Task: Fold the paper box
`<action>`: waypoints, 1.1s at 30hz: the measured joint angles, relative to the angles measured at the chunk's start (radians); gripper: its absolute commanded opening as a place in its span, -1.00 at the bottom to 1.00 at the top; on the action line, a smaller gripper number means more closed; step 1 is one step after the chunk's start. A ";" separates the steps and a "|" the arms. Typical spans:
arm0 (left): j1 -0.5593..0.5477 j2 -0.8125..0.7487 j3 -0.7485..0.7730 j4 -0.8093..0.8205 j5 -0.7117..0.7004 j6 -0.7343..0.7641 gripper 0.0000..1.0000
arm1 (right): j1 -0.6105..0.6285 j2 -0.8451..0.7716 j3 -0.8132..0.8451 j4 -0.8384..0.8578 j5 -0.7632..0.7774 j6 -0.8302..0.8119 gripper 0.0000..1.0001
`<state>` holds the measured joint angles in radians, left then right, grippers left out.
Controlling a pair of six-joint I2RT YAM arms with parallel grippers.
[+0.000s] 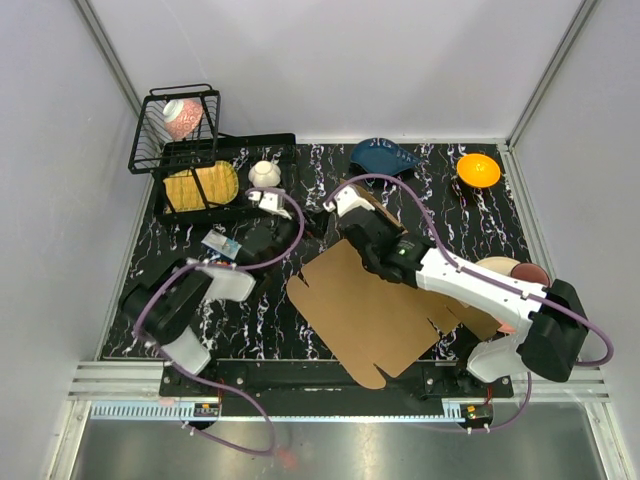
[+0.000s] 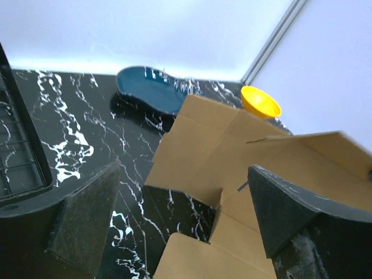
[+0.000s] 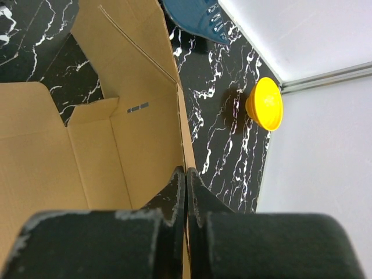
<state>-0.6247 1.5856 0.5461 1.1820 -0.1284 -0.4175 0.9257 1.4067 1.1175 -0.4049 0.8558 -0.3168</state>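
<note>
The paper box is a brown cardboard sheet lying mostly flat on the black marble table, with one far panel lifted upright. My right gripper is shut on that raised panel's edge; in the right wrist view the fingertips pinch the thin cardboard wall. My left gripper is open and empty, just left of the raised panel. In the left wrist view its fingers stand wide apart, with the cardboard ahead between them, not touched.
A black wire rack holding a pink cup and a yellow item stands at the back left. A white cup, a blue dish and an orange bowl sit along the back. Plates lie at the right.
</note>
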 measured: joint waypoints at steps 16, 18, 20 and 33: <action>0.214 0.434 0.272 0.061 0.512 -0.135 0.85 | -0.011 -0.024 0.040 -0.087 -0.103 0.082 -1.00; 0.217 0.449 0.316 0.070 0.554 -0.137 0.86 | -0.011 -0.024 0.040 -0.087 -0.110 0.084 -1.00; 0.222 0.466 0.356 0.075 0.587 -0.138 0.89 | -0.012 -0.024 0.040 -0.087 -0.116 0.086 -1.00; 0.249 0.529 0.492 0.084 0.645 -0.151 0.89 | -0.025 -0.024 0.040 -0.086 -0.134 0.094 -1.00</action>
<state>-0.3756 2.1151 1.0378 1.2663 0.5171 -0.5690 0.9005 1.3830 1.1580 -0.4911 0.7216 -0.2226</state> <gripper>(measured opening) 0.951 0.011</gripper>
